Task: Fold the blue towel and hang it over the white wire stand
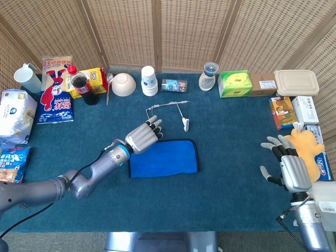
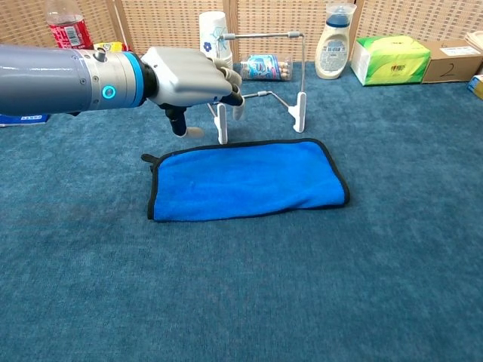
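Observation:
The blue towel [image 1: 164, 158] [image 2: 245, 179] lies folded flat on the blue tablecloth, its black-trimmed edges showing. Just behind it stands the white wire stand [image 1: 169, 111] [image 2: 260, 83], bare. My left hand [image 1: 143, 136] [image 2: 190, 78] hovers above the towel's back left corner, fingers spread toward the stand's left leg, holding nothing. My right hand [image 1: 289, 167] hovers open at the table's right edge, far from the towel, and shows only in the head view.
Along the back stand a paper cup stack [image 1: 149, 80], a bowl [image 1: 123, 84], a bottle [image 1: 208, 76], a green tissue box [image 1: 235, 83] and cartons. Snack bags [image 1: 56, 89] fill the left side. A yellow plush toy [image 1: 304, 152] and boxes sit at the right.

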Controlling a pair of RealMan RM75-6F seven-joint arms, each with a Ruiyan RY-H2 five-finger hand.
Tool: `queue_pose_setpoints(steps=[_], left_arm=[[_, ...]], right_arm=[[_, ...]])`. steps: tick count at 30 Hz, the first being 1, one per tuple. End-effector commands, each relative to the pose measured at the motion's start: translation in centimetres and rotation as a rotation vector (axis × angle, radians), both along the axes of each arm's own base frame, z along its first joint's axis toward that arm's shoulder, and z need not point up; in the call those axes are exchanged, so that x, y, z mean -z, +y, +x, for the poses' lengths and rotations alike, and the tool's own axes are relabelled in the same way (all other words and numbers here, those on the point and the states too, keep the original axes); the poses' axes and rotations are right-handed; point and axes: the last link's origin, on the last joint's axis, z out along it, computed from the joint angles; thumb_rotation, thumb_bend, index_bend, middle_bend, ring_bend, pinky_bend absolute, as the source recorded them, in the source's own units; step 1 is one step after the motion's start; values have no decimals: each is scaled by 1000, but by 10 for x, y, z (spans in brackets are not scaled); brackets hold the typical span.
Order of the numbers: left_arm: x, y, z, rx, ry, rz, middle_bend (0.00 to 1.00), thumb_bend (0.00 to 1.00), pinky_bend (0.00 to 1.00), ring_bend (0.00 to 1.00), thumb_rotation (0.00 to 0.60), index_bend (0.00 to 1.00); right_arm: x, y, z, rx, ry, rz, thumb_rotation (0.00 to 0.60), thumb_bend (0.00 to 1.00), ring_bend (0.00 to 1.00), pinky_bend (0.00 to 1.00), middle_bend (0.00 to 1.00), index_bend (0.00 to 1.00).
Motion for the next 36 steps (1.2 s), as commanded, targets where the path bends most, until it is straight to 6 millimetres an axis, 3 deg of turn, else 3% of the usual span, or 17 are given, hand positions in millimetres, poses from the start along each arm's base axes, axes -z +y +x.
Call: queue_pose_setpoints(steps=[1, 36], left_arm=[[0, 0, -1, -1, 9, 1, 209, 249, 0, 9, 600, 231], [-15, 1, -19, -20, 39, 21, 204, 251, 0, 0, 600, 230]], right_arm=[[0, 0, 0, 0, -1, -2, 600, 331, 19, 0, 165, 253], [-1, 0, -1, 11, -13, -8, 600, 332, 14, 0, 165, 251]])
